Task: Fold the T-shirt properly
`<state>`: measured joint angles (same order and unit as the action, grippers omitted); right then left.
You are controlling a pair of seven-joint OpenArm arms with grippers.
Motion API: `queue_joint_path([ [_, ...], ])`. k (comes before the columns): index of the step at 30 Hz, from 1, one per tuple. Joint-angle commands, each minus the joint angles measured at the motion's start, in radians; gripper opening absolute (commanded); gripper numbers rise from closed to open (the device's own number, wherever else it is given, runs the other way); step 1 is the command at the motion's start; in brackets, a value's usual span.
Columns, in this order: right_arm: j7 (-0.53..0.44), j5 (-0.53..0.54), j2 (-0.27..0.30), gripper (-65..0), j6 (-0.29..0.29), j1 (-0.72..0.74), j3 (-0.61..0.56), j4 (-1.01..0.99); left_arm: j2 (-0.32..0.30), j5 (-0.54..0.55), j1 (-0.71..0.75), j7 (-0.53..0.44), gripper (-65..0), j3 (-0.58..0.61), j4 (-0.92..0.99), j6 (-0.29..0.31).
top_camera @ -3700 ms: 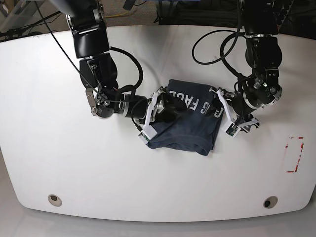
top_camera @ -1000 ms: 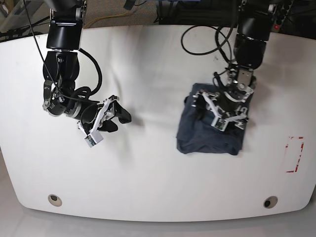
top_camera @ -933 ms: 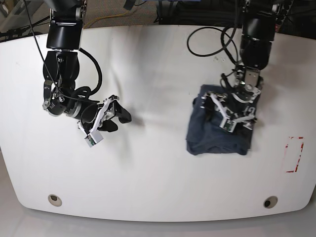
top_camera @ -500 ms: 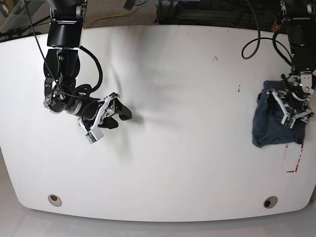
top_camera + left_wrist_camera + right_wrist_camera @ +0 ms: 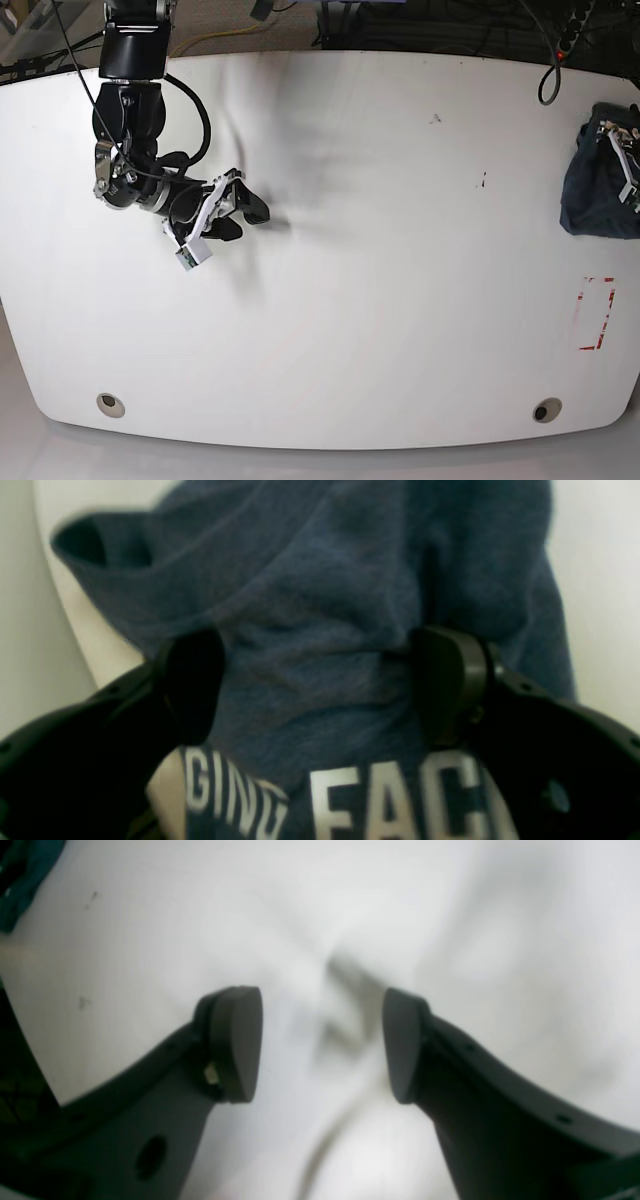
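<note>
**Folded shirt at the table's far right edge**

While it lay near the table's middle a few seconds ago, the T-shirt point(image 5: 598, 190) now sits as a dark navy bundle at the far right edge of the white table point(image 5: 380, 300) in the base view, partly cut off by the frame. Half a second ago it was a little further in and lower, just above the red rectangle mark point(image 5: 597, 313); now it is higher and well apart from that mark.

In the left wrist view, the cloth fills the frame, rumpled, with white block letters point(image 5: 345, 800) at the bottom. The left gripper point(image 5: 320, 685) has its two dark fingers point(image 5: 445, 680) spread wide, with the shirt showing beyond and between them but not gripped.

The right gripper point(image 5: 225, 208) hovers over bare table on the left side of the base view, about where it was a second ago. In the right wrist view its jaws stand apart with nothing between them, only white tabletop below.
</note>
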<state>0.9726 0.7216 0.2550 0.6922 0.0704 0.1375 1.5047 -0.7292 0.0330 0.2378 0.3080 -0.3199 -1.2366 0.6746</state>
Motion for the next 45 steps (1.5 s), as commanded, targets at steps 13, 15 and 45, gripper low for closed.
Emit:
queue_joint_path([
  [13, -0.535, -0.483, -0.023, -29.5, -0.121, -0.074, 0.007, 0.093, 0.127, 0.140, -0.094, -0.145, -10.3, -0.029, -0.216, -0.088],
  [15, -0.651, -0.575, -0.024, -29.5, -0.147, -0.100, 0.007, 0.090, 0.167, 0.140, -0.113, -0.192, -10.3, 0.006, -0.216, -0.114],
  [45, -1.047, -0.481, -0.056, -29.3, -0.223, -0.797, 0.195, 0.199, 0.593, 0.015, 0.647, -0.458, -9.6, 0.232, -0.622, -0.553],
])
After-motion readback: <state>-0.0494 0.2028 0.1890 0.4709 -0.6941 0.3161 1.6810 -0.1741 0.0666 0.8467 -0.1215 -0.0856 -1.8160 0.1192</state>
